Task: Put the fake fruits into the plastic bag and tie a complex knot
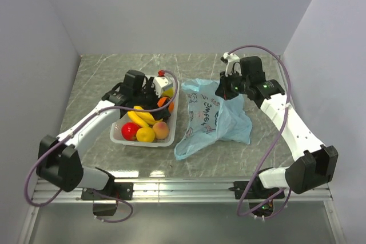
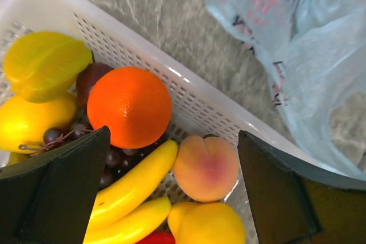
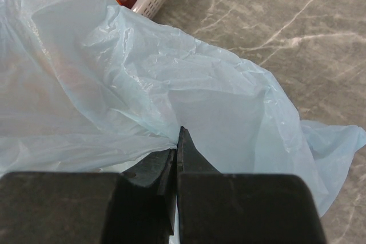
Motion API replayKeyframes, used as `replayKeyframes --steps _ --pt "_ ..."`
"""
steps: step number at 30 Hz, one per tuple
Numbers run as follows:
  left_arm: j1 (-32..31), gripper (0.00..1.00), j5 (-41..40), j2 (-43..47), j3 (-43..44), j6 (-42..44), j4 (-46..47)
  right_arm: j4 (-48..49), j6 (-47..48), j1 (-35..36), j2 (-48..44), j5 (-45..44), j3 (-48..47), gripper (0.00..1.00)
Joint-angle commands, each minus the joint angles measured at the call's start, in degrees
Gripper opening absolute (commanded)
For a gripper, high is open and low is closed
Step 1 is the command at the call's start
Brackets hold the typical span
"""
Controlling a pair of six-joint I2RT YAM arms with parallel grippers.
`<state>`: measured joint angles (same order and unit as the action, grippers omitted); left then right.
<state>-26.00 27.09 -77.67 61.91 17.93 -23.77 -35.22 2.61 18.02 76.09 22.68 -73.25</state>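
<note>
The fake fruits lie in a white latticed basket (image 1: 117, 134): an orange (image 2: 129, 107), a peach (image 2: 206, 167), bananas (image 2: 132, 184), lemons (image 2: 28, 121), grapes (image 2: 57, 136) and a red apple (image 1: 130, 131). My left gripper (image 2: 171, 190) is open above the basket, its jaws either side of the peach and bananas. The light-blue plastic bag (image 1: 214, 119) lies crumpled right of the basket. My right gripper (image 3: 178, 141) is shut on a fold of the plastic bag (image 3: 143, 95) and holds its upper edge up. No knot shows.
The basket's right rim (image 2: 189, 84) lies close to the bag's left edge (image 2: 297, 55). Grey marbled table (image 1: 103, 72) with white walls behind and at both sides. The metal rail (image 1: 183, 190) runs along the near edge.
</note>
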Motion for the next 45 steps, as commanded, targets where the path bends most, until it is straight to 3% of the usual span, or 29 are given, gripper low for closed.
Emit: replayKeyframes --steps 1,11,15,19,24,27,34,39,41,43,44,45 --pt "0.2 0.99 -0.1 -4.1 3.4 5.3 1.5 -1.2 0.8 0.5 0.8 0.3 -4.0 0.00" --pt "0.2 0.99 -5.3 -16.0 6.6 7.9 -0.1 -1.0 0.6 0.4 1.2 0.3 -4.2 0.00" --pt "0.2 0.91 -9.1 -15.9 4.4 5.0 4.5 -1.3 0.5 0.5 2.0 1.2 -4.7 0.00" --pt "0.2 0.78 -9.3 -12.7 2.3 2.4 6.7 -0.2 -1.7 0.5 2.0 0.6 -4.1 0.00" --pt "0.7 0.39 -4.8 -9.1 3.0 1.1 4.3 3.0 -5.3 0.6 0.5 -2.1 -2.0 0.00" --pt "0.9 0.35 0.3 -4.7 1.9 -2.2 5.6 3.4 -7.1 0.5 0.6 -2.0 -2.7 0.00" --pt "-1.1 0.34 11.7 3.8 0.3 -9.5 11.0 2.6 -7.7 0.5 2.7 1.4 -4.2 0.00" --pt "-10.6 0.33 9.4 -0.7 2.3 -9.7 13.9 2.3 -7.0 0.3 4.3 5.5 -5.0 0.00" --pt "-14.4 0.33 6.8 -3.6 3.4 -9.3 15.3 1.1 -6.2 -0.8 5.2 12.4 -5.4 0.00" --pt "-16.1 0.41 5.8 -7.6 5.1 -10.3 16.8 1.2 -5.9 -1.6 6.0 16.7 -5.1 0.00" --pt "-17.1 0.58 5.3 -8.7 5.8 -10.5 17.7 1.5 -6.0 -2.2 6.1 19.4 -4.4 0.00" --pt "-17.7 0.65 4.6 -10.1 7.1 -11.2 17.9 1.8 -6.0 -2.4 6.1 20.6 -4.1 0.00"
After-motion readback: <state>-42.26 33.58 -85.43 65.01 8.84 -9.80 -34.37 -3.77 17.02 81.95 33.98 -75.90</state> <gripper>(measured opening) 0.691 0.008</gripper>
